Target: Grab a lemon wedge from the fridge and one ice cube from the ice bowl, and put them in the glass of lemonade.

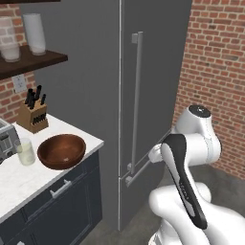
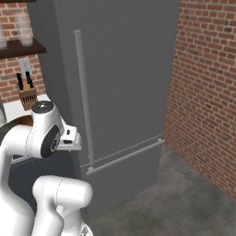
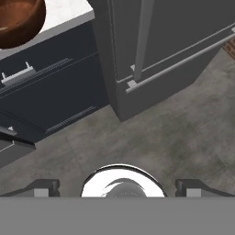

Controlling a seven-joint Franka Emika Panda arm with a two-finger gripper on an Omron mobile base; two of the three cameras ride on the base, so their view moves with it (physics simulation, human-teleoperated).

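Observation:
The fridge (image 1: 153, 72) stands shut, tall and dark grey, with a long vertical bar handle (image 1: 137, 95) and a horizontal bar on its lower drawer. The lemon wedge is hidden behind its doors. On the white counter to its left sit the ice bowl (image 1: 61, 151), wide and reddish-brown, and the glass of lemonade (image 1: 26, 152) just left of it. I cannot make out the ice cube in the bowl. My gripper (image 3: 118, 187) points down at the floor in front of the fridge (image 3: 174, 41), open and holding nothing. The bowl (image 3: 18, 20) shows at the hand view's top left corner.
A toaster (image 1: 5, 139) and a knife block (image 1: 33, 115) stand on the counter (image 1: 28, 182). A wall shelf (image 1: 33, 60) above carries frosted glasses. Dark drawers sit under the counter. A brick wall (image 2: 207, 92) closes the right side, with grey floor (image 2: 184, 203) below.

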